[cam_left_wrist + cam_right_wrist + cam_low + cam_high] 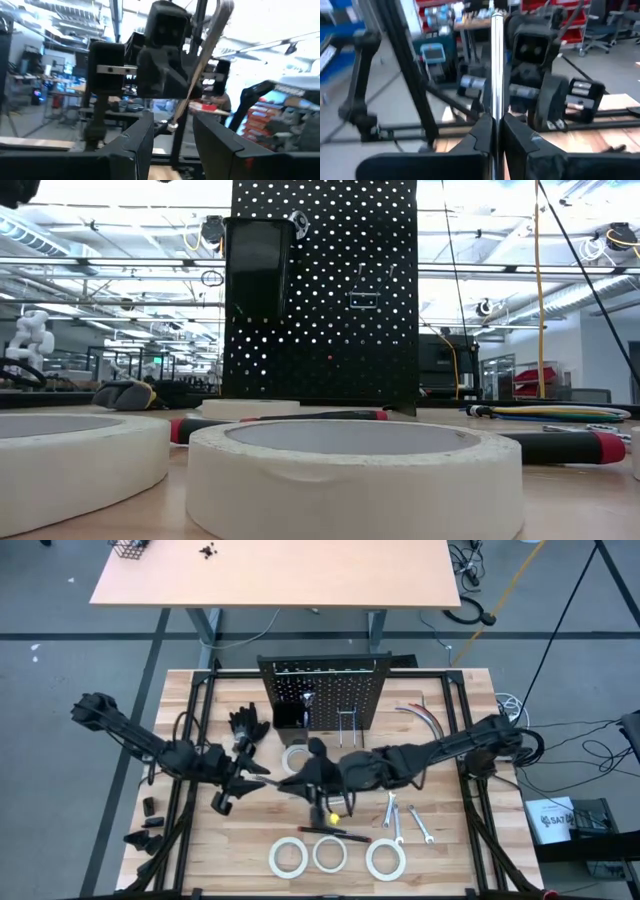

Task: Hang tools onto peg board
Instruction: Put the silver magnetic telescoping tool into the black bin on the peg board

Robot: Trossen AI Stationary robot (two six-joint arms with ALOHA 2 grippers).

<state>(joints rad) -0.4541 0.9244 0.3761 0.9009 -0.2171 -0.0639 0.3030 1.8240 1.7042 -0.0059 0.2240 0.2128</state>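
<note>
The peg board (pixel 325 695) stands upright at the table's far middle, with a black bin (pixel 258 265) on it. My right gripper (pixel 497 125) reaches in from the right, above the table's middle, and is shut on a silver ratchet (pixel 496 60). My left gripper (pixel 172 135) faces it from the left, open, and the ratchet's far end (pixel 173 126) shows between its fingertips; whether they touch it I cannot tell. White tape rolls (pixel 329 854) and a red-and-black screwdriver (pixel 335 832) lie flat near the front edge. Three wrenches (pixel 392 812) lie to the right. My right gripper pinches the ratchet's silver shaft (pixel 496 107) between its two fingers. The fingers come roughly level from the table's right side. The ratchet is lifted clear of the table and is held roughly level, its shaft reaching left from the fingers toward my left gripper.
Black gloves (pixel 248 725) lie left of the board and curved hoses (pixel 420 715) to its right. Another tape roll (pixel 295 758) lies in front of the board. A black frame rail (pixel 200 740) borders the work area on both sides.
</note>
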